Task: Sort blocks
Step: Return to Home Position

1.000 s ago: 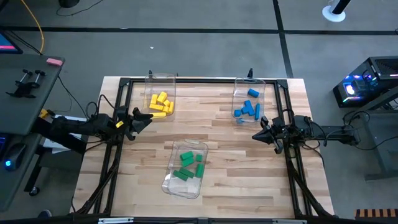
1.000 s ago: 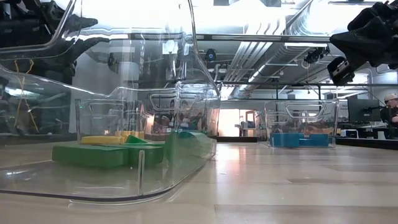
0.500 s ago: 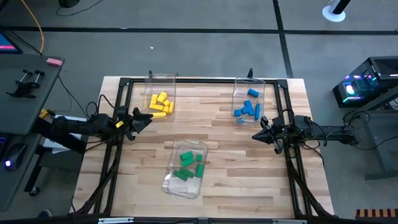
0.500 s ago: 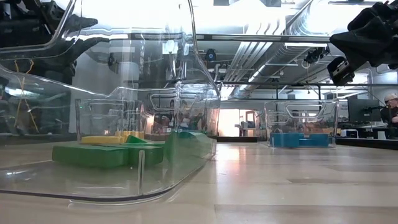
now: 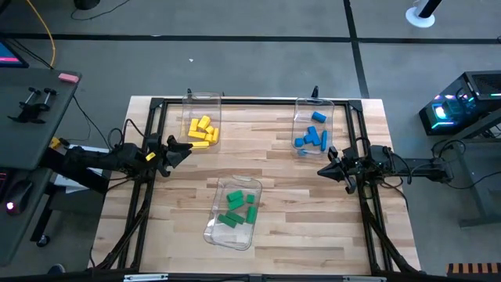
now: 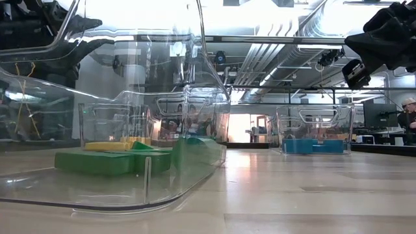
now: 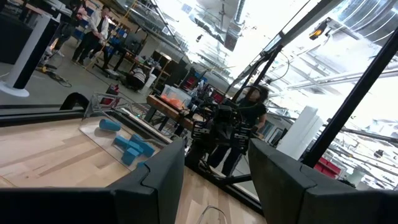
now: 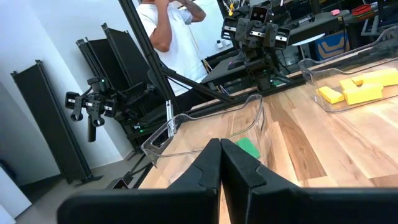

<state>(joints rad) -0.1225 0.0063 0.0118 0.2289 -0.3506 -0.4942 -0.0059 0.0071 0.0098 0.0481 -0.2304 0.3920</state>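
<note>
Blocks: sorted by colour into three clear plastic bins on the wooden surface [image 5: 274, 153]
Yellow blocks [image 5: 202, 131]: heaped loosely in the far-left bin [image 5: 202, 98], some touching one another
Blue blocks [image 5: 311, 138]: in the far-right bin [image 5: 315, 102], one lying apart toward the far end and the others bunched together
Green blocks [image 5: 239, 207]: in the near bin [image 5: 227, 239], which sits mid-surface and a little skewed to the planks
Left end effector [image 5: 182, 149]: held above the left side of the surface, just beside the near end of the far-left bin, fingers spread apart
Right end effector [image 5: 322, 171]: held above the right side of the surface, near the near end of the far-right bin, fingers pressed together
Person [image 8: 168, 25]: in a white shirt, standing beyond the surface on the left arm's side, seen only from the right wrist
</note>
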